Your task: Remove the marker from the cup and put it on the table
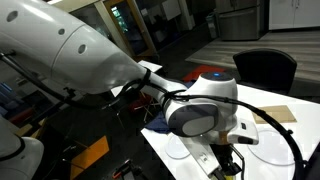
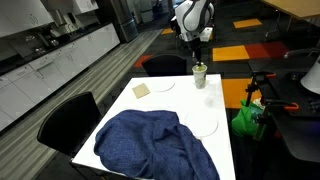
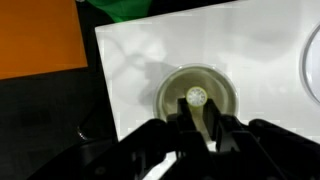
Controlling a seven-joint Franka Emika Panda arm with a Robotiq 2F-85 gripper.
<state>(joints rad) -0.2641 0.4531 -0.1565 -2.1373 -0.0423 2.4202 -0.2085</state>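
In the wrist view I look straight down into the cup (image 3: 170,95), round with a pale rim and a yellowish-green inside, standing on the white table (image 3: 130,60). The yellow marker (image 3: 197,97) stands in the cup, its round end facing the camera. My gripper (image 3: 198,104) has a dark finger on each side of the marker shaft and appears closed on it. In an exterior view the gripper (image 2: 198,58) hangs directly over the cup (image 2: 200,74) at the table's far end (image 2: 150,105). In an exterior view the arm hides most of the gripper (image 1: 228,158).
A blue cloth (image 2: 150,145) covers the near part of the table. Two white plates (image 2: 162,85) (image 2: 203,125) and a tan square (image 2: 141,89) lie on it. Black chairs (image 2: 165,65) (image 2: 68,115) stand at the edges. A green object (image 2: 245,118) sits beside the table.
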